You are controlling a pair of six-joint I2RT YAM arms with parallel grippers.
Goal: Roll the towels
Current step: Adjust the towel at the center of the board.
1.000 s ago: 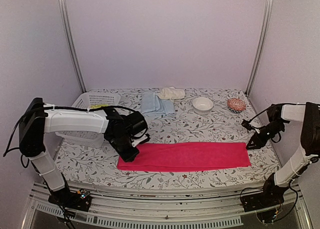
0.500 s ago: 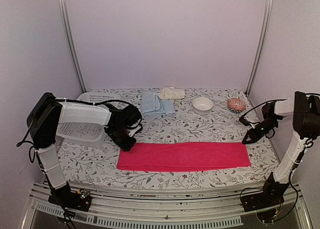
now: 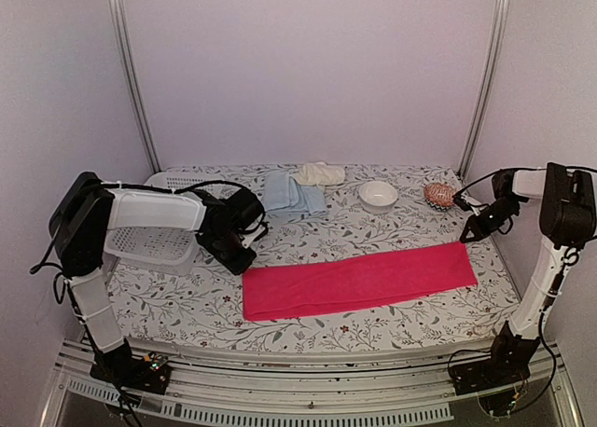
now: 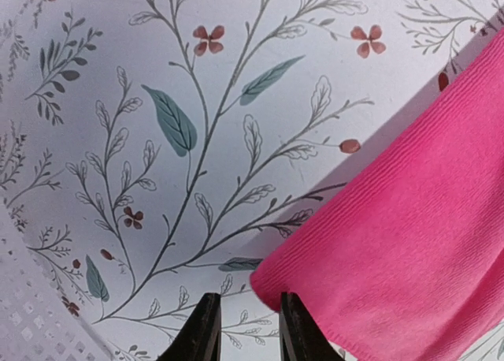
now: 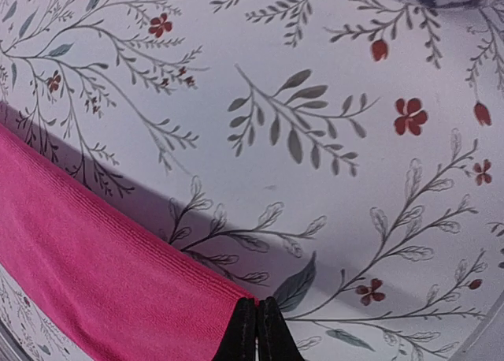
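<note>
A hot pink towel (image 3: 359, 280) lies spread across the floral covering, its right end angled toward the back. My right gripper (image 3: 469, 236) is shut on its far right corner, and in the right wrist view the closed tips (image 5: 257, 302) pinch the raised edge of the pink towel (image 5: 87, 266). My left gripper (image 3: 244, 262) hovers at the far left corner, narrowly open (image 4: 244, 298). Only the covering shows in its gap, and the pink towel (image 4: 409, 219) lies just beside and under its right finger. A light blue towel (image 3: 291, 194) and a cream towel (image 3: 320, 173) lie at the back.
A white plastic basket (image 3: 177, 182) sits at the back left, partly behind my left arm. A white bowl (image 3: 378, 195) and a red patterned object (image 3: 440, 196) stand at the back right. Metal posts frame both back corners.
My right gripper closed on the pink towel's far right corner and pulled back toward the rear. The towel slid right and tilted. My left gripper shifted slightly toward the back.
</note>
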